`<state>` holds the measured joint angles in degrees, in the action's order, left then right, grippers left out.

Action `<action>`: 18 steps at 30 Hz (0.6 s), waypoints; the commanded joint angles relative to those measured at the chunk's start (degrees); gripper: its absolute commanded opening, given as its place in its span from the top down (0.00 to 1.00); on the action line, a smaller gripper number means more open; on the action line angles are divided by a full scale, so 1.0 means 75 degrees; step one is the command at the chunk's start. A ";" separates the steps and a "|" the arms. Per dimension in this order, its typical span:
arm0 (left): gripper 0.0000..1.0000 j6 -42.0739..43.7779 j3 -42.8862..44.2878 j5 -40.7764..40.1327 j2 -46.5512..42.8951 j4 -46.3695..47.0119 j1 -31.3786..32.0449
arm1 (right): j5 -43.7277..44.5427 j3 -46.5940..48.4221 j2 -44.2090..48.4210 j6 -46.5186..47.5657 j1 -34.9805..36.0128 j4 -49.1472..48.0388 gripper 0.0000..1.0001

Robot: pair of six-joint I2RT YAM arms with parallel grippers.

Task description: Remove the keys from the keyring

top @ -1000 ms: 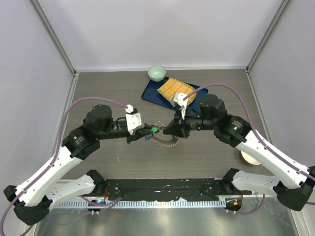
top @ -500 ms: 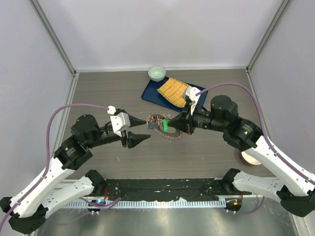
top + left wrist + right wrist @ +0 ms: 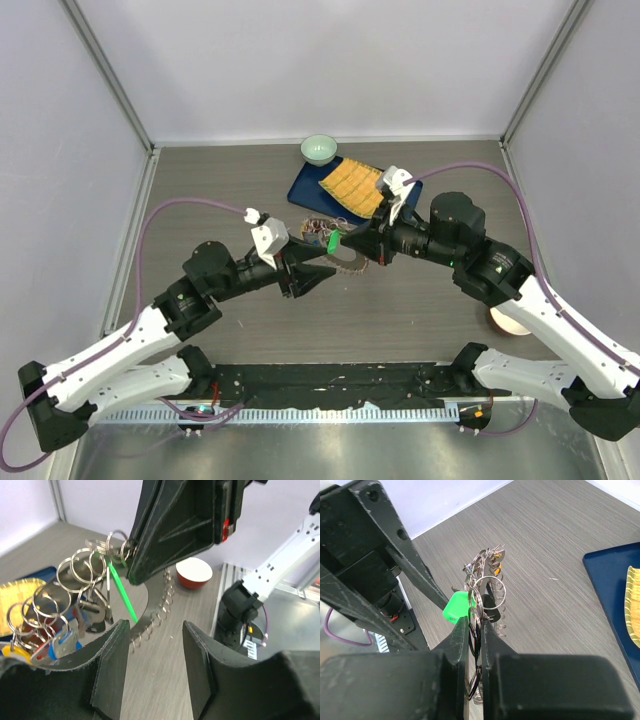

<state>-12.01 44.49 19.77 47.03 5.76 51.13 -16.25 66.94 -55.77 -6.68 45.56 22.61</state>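
Clamped in the right claw (image 3: 476, 625): the keyring (image 3: 160, 607), held above the table (image 3: 420, 300) near its middle. Fingers pressed together on the metal, probably on the main wire, though hard to tell apart from the small split rings bunched there. Touching the fingertips at 10 o'clock in the wrist view, a green-headed key (image 3: 457, 607). Fanned out beyond, the keys (image 3: 95, 610) hanging on their loops, one with a blue head. Parted and gripping nothing, the left claw (image 3: 155, 625), poised near the keyring at 8 o'clock in the overhead view and apart from it. Farther out at 12 o'clock, a blue tray (image 3: 305, 190) carrying a yellow ridged mat (image 3: 352, 185), then a pale green bowl (image 3: 318, 149). At 4 o'clock, well apart, a red bowl (image 3: 194, 572) with a cream inside.
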 commanded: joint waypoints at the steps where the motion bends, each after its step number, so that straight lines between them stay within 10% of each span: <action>1: 0.50 0.0698 0.0010 -0.1240 -0.0106 0.1212 0.0388 | 0.0139 0.0239 0.0100 -0.0188 -0.0004 -0.0917 0.99; 18: 0.48 0.3218 0.0021 -0.2577 0.0070 0.1623 0.1186 | 0.0104 0.0157 0.0182 -0.0305 -0.0004 -0.1023 0.99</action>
<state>7.55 43.48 4.38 48.03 14.57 59.48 -15.53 66.94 -55.81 -7.97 45.56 20.99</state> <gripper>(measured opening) 0.518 0.098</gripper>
